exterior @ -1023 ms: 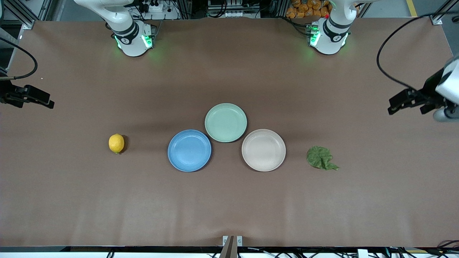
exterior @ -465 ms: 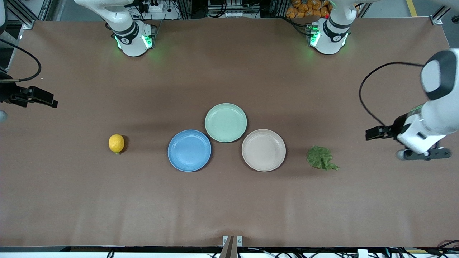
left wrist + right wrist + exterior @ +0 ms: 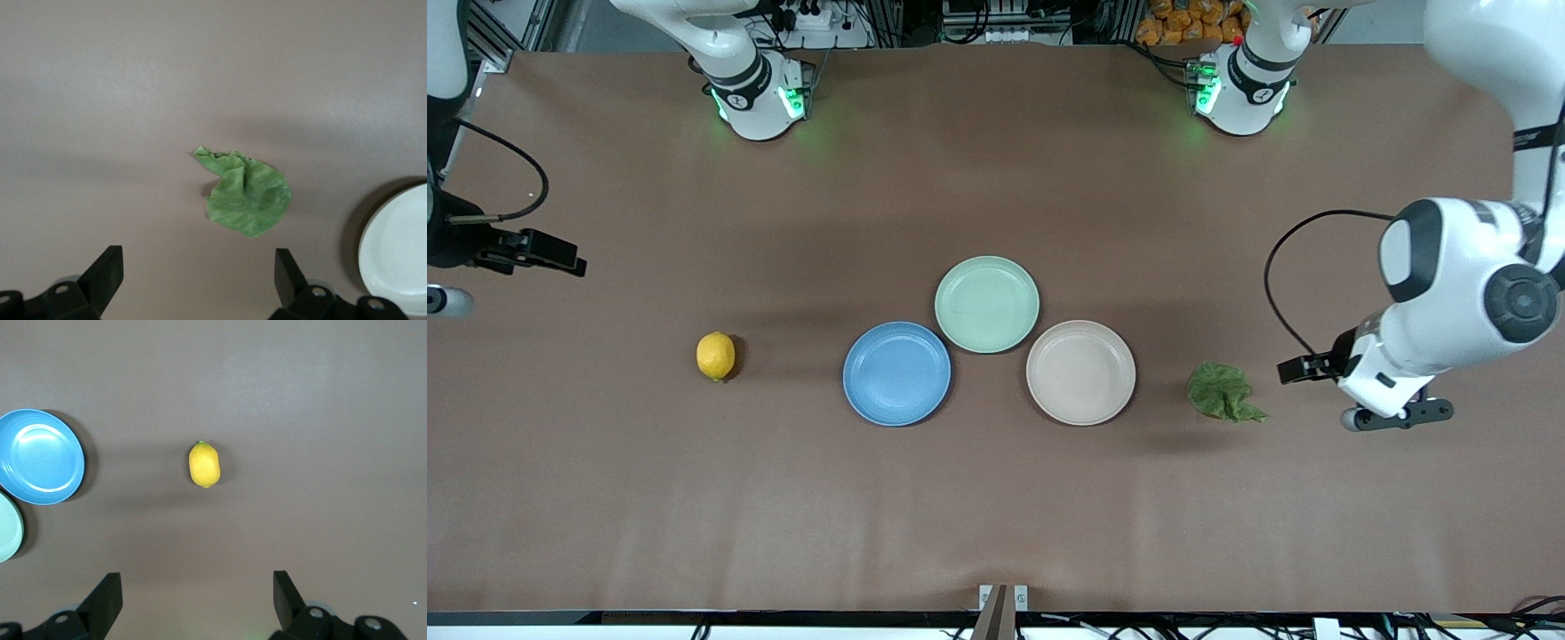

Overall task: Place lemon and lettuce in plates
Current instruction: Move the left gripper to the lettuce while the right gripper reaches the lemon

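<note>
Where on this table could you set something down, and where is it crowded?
Bare table runs nearer the camera than the plates. More lies between the lemon and blue plate. The blue, mint and beige plate crowd together, lettuce close by.

The left gripper [image 3: 193,280] hangs spread beside the lettuce [image 3: 1221,391], the right gripper [image 3: 193,600] spread well apart from it.

No legible text, label, brand, number or sign appears on any surface in the front, left wrist or right wrist views.
</note>
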